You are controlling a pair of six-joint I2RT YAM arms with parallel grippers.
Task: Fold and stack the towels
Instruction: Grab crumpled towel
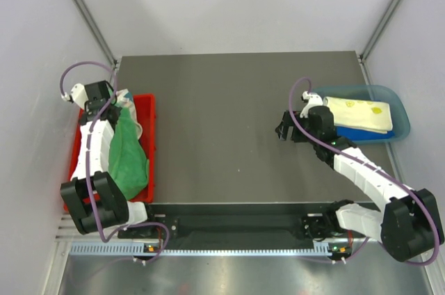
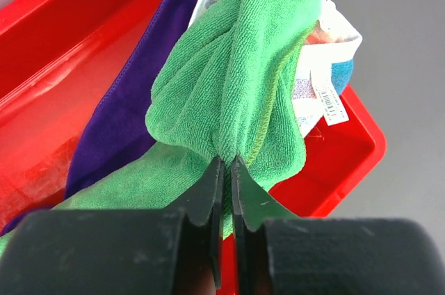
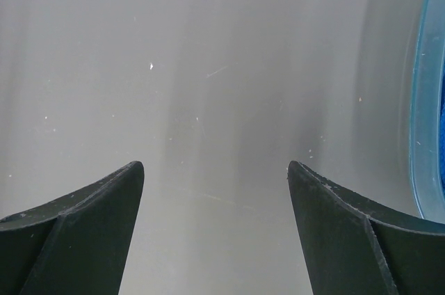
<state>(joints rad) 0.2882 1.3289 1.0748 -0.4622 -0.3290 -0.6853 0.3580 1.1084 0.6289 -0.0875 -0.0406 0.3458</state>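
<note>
My left gripper (image 2: 226, 163) is pinching a bunched fold of the green towel (image 2: 236, 65), holding it above the purple towel (image 2: 118, 121) and white towel (image 2: 327, 51) in the tray (image 2: 348, 163), likely to bring it out for folding. My right gripper (image 3: 215, 166) is hovering wide open over the desk (image 3: 208, 65), probably waiting for a corner. Beyond it, the bin (image 1: 398, 104) is holding a yellow towel (image 1: 358, 113) stacked on a blue towel (image 1: 368, 133).

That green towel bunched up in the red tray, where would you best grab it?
Probably a raised, gathered fold of the green towel, from above: the walls of the red tray block the sides, and the bunched ridge is thin enough to pinch. The left hand is shut on such a fold.
</note>
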